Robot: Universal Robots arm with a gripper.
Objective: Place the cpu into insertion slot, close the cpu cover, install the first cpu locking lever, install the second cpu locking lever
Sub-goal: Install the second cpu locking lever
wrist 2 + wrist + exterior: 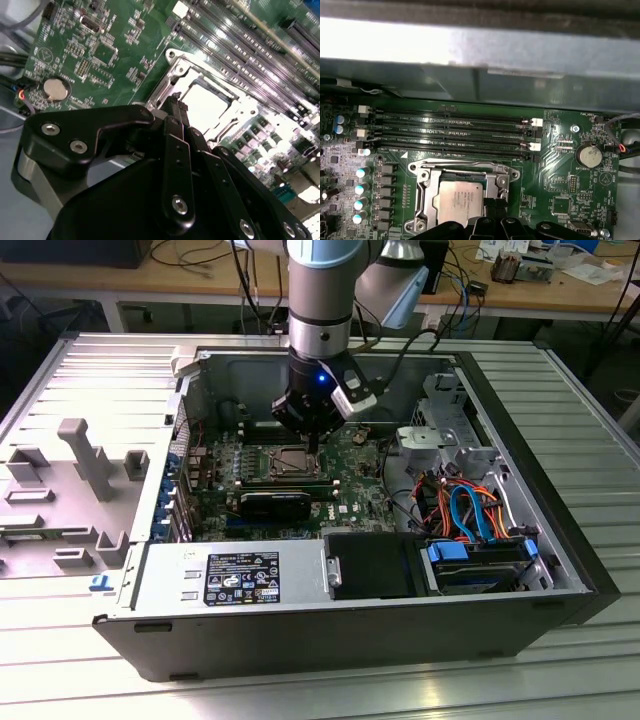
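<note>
The cpu (pixel 461 200), a silvery square chip, lies flat in the insertion slot (pixel 285 462) on the green board. The cpu cover (pixel 426 199), a silver frame with a window, lies down around the chip (pixel 207 107). My gripper (pixel 176 101) hangs just over one side of the socket's rim with its black fingers (pixel 492 207) pressed together. In the exterior view the gripper (pixel 315 443) stands upright over the edge of the socket towards that view's right. Whether anything thin sits between the fingertips I cannot tell.
Long black memory slots (pixel 450 132) run beside the socket, and a coin battery (pixel 589 155) sits further along the board. A black graphics card (pixel 275 505), the power supply (pixel 230 575) and a drive bay with coloured cables (pixel 470 510) crowd the case. The case wall (pixel 480 50) rises behind.
</note>
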